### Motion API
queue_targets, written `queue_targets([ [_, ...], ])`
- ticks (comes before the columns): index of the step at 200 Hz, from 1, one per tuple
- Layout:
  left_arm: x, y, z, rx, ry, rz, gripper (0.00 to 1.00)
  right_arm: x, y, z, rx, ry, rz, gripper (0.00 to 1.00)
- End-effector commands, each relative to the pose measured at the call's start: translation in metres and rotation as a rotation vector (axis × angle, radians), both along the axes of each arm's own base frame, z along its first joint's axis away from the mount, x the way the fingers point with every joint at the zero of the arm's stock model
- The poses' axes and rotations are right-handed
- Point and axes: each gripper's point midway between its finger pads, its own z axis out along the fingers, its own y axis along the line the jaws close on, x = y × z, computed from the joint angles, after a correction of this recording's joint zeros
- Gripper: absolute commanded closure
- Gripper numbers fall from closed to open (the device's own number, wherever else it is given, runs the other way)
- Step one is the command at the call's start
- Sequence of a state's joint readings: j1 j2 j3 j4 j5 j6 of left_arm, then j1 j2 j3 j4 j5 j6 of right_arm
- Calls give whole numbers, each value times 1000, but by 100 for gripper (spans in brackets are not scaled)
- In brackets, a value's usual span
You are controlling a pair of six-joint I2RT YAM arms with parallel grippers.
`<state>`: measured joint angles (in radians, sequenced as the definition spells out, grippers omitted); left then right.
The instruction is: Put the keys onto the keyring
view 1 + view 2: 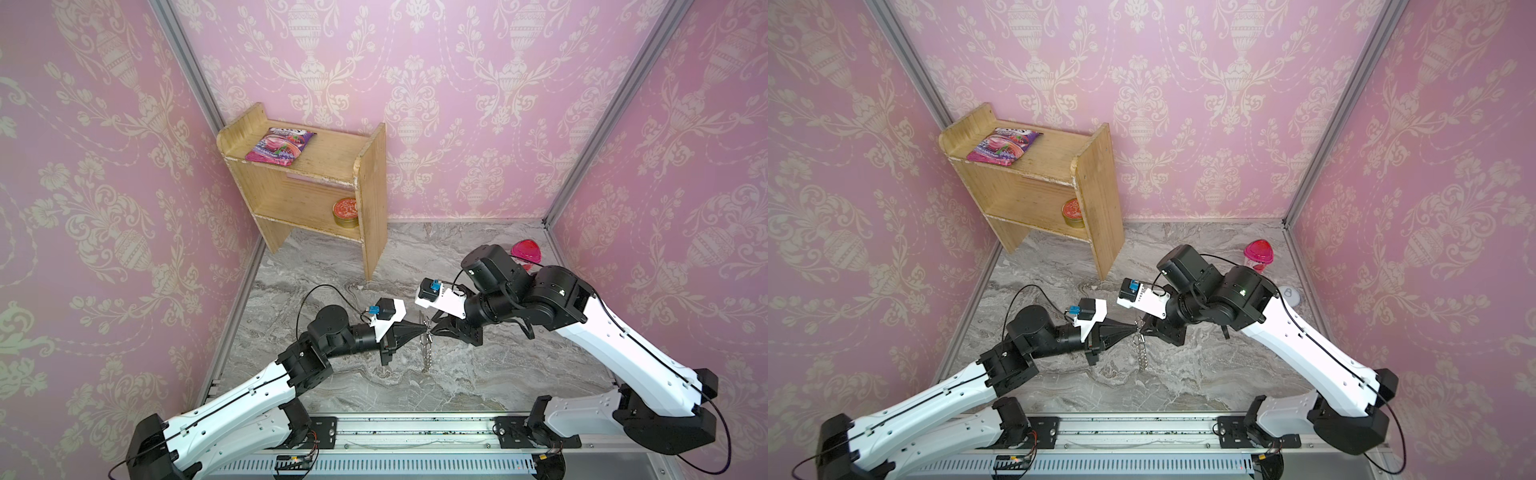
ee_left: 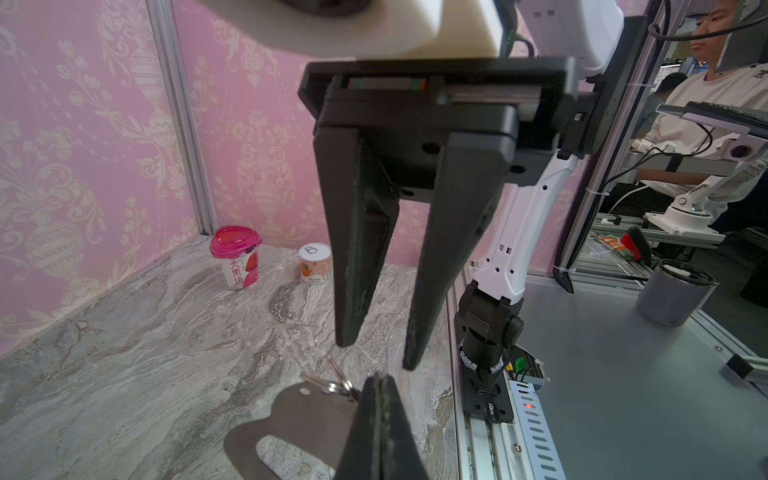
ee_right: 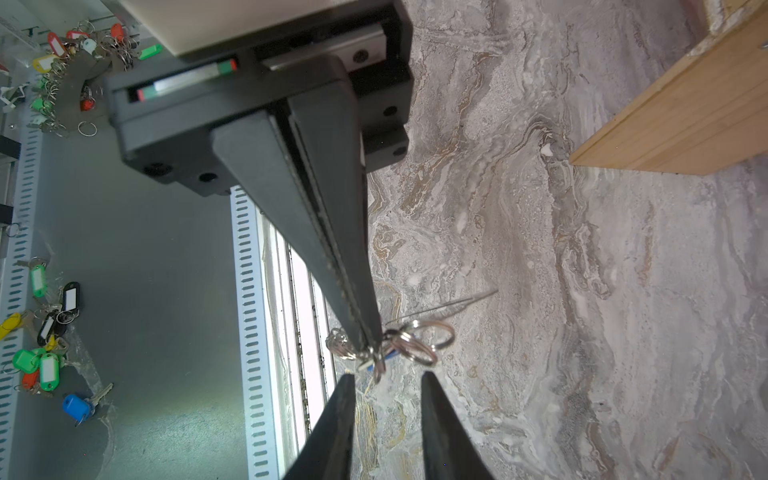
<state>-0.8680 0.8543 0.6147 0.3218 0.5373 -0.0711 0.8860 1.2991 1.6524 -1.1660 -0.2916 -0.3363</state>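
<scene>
My left gripper (image 1: pixel 426 329) (image 2: pixel 379 377) is shut on the edge of the keyring (image 2: pixel 291 419), a flat grey plate with a handle slot. It holds the plate above the marble floor, and in both top views the plate (image 1: pixel 426 353) (image 1: pixel 1142 353) hangs edge-on. At that gripped edge hang the keys (image 3: pixel 374 359) among small metal rings (image 3: pixel 419 340); only a sliver of the blue tag shows. My right gripper (image 3: pixel 388 376) (image 1: pixel 435 328) (image 2: pixel 377 355) is open, tip to tip with the left one. Its fingers stand just short of the bunch with nothing between them.
A wooden shelf (image 1: pixel 303 183) at the back left carries a pink snack packet (image 1: pixel 280 145) and a round tin (image 1: pixel 345 211). A pink-lidded cup (image 1: pixel 1258 253) and a small can (image 2: pixel 316 264) stand at the back right. Loose tagged keys (image 3: pixel 45 332) lie outside the cell.
</scene>
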Motion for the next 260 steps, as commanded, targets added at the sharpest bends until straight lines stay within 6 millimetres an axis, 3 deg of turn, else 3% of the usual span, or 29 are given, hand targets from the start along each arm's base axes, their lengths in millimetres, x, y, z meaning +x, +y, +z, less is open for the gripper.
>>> queue_targets([
  [1, 6, 9, 25, -111, -48, 65, 100, 0, -3, 15, 61, -30, -33, 69],
  [90, 12, 18, 54, -276, -80, 109, 100, 4, 8, 8, 137, -30, -42, 74],
  [155, 10, 18, 59, -303, -81, 99, 100, 11, 3, 28, 237, -156, -78, 75],
  [212, 10, 18, 64, -324, -83, 92, 100, 8, 9, 33, 288, -155, -49, 79],
  [260, 10, 20, 67, -335, -94, 100, 100, 5, 13, 26, 278, -121, -35, 96],
])
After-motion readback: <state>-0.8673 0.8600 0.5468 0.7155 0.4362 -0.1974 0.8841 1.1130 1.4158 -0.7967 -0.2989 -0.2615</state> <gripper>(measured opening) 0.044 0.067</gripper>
